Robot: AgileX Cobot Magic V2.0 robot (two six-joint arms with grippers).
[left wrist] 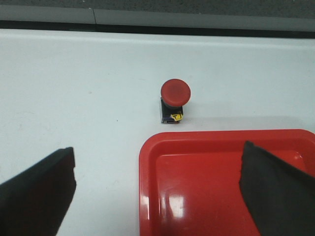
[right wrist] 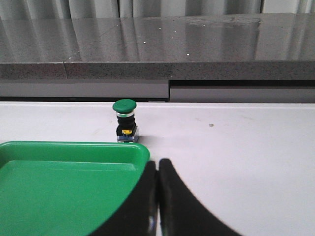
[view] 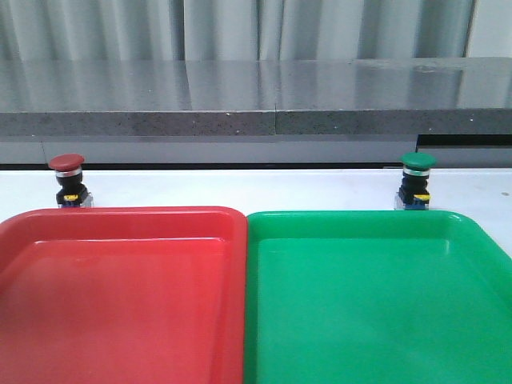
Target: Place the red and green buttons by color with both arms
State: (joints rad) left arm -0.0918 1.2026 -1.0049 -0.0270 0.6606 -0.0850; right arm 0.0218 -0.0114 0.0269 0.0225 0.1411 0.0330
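The left gripper (left wrist: 157,189) is wide open and holds nothing. Its two black fingers (left wrist: 37,194) stand far apart, one over the white table (left wrist: 74,88) and one over the red tray (left wrist: 206,187). The corner of that tray sits between them. Just past the tray's far rim stands the red button (left wrist: 174,98). It is upright on the table, near the tray but not touching it. Its round red cap is on top, with a black body and a bit of yellow below.

The right gripper (right wrist: 158,196) is closed tight. Its two black fingers (right wrist: 179,201) press together with only a thin line between them, and nothing is in them. The fingers hang over the edge of the green tray (right wrist: 59,187). Just past that tray's far rim stands the green button (right wrist: 125,120), upright on the table. It has a green cap, a silver ring, a black body and a small yellow and blue base.

From the front, the two trays lie side by side and touch, red tray (view: 120,288) on the left and green tray (view: 376,296) on the right. Both have nothing in them. The red button (view: 68,180) stands behind the red tray, near its far left corner. The green button (view: 417,180) stands behind the green tray, toward its right side. The two buttons are well apart. Behind the table runs a gray shelf (view: 256,100), with a gray curtain (view: 240,28) past it. No arm shows in the front view.
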